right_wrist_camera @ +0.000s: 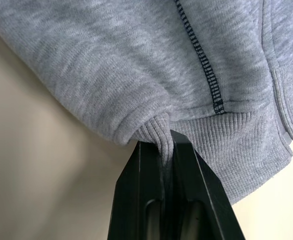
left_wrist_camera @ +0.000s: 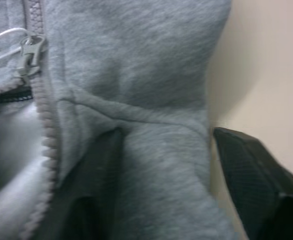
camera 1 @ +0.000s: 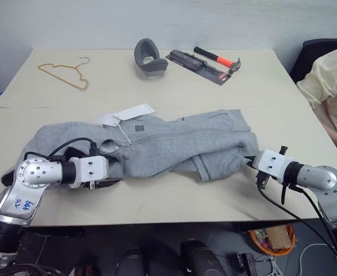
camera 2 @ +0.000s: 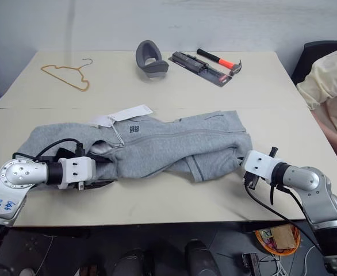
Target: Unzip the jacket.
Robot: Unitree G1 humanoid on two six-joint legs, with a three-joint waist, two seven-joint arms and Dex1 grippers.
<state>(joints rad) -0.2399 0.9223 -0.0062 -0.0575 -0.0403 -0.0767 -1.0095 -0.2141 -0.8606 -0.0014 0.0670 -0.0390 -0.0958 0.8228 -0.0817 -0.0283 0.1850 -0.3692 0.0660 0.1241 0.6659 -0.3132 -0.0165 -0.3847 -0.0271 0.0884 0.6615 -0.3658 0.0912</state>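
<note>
Two grippers work one soft garment: the jacket (camera 1: 157, 146), a grey fleece zip-up, lies crumpled across the near half of the table (camera 1: 226, 98), collar end toward the left arm, ribbed hem toward the right. Fleece like this looks light and limp, likely to bunch and drag rather than slide, so the zip will probably only run if the cloth is held taut at both ends. The best hold is the small metal zipper pull (left_wrist_camera: 29, 52), sitting near the collar by the white paper tags (camera 1: 128, 114); it is tiny and could slip from wide pads.

The right gripper (right_wrist_camera: 167, 145) has its fingers pressed together on a pinched fold of the ribbed hem, anchoring that end. The left gripper (left_wrist_camera: 166, 150) stands partly apart, its fingers (left_wrist_camera: 241, 165) straddling a thick fold of fleece beside the zipper teeth, one pad under the cloth; it is not on the pull, and I cannot say it grips firmly.
</note>
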